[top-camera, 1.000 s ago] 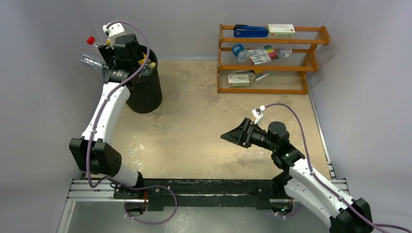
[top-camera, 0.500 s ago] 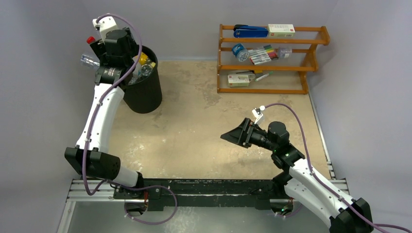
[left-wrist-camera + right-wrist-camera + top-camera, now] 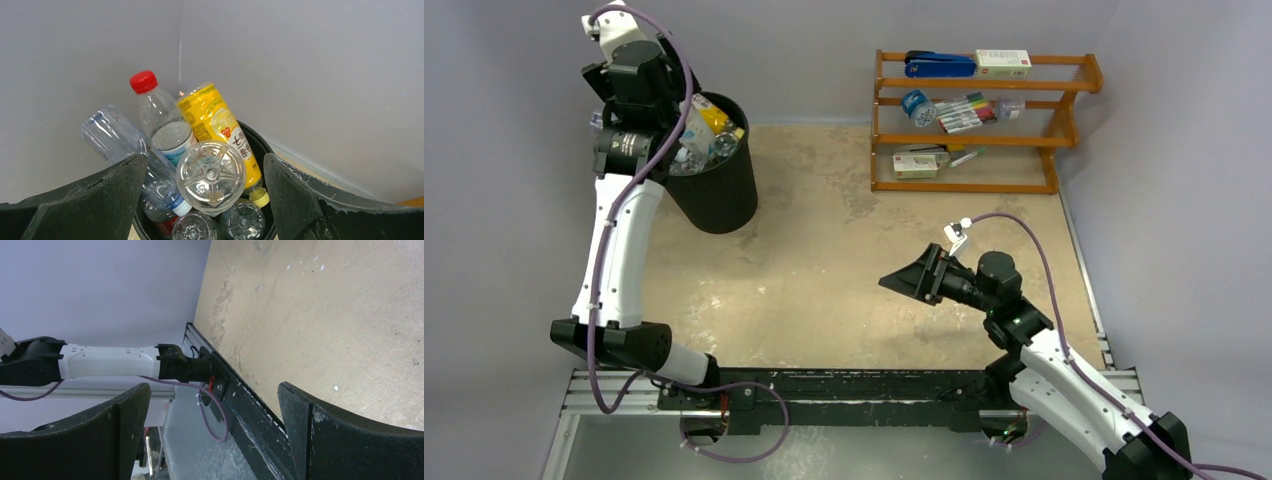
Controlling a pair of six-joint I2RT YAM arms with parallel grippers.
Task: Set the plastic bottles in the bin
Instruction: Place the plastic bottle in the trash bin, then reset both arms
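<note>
This is a robot lab, I think: plain grey walls (image 3: pixel 824 50) close my worn tan worktop (image 3: pixel 824 250) on three sides, and my two arms (image 3: pixel 619 250) are bolted on a black rail (image 3: pixel 874 385) at its near edge.

One bin (image 3: pixel 719 195), at least six bottles (image 3: pixel 211 176) (one yellow (image 3: pixel 215 120)), one rack (image 3: pixel 984 120), two arms (image 3: pixel 619 250)

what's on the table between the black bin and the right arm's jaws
Nothing: the top external view shows only bare scuffed tabletop between the bin and the right gripper, whose jaws stand open.
</note>
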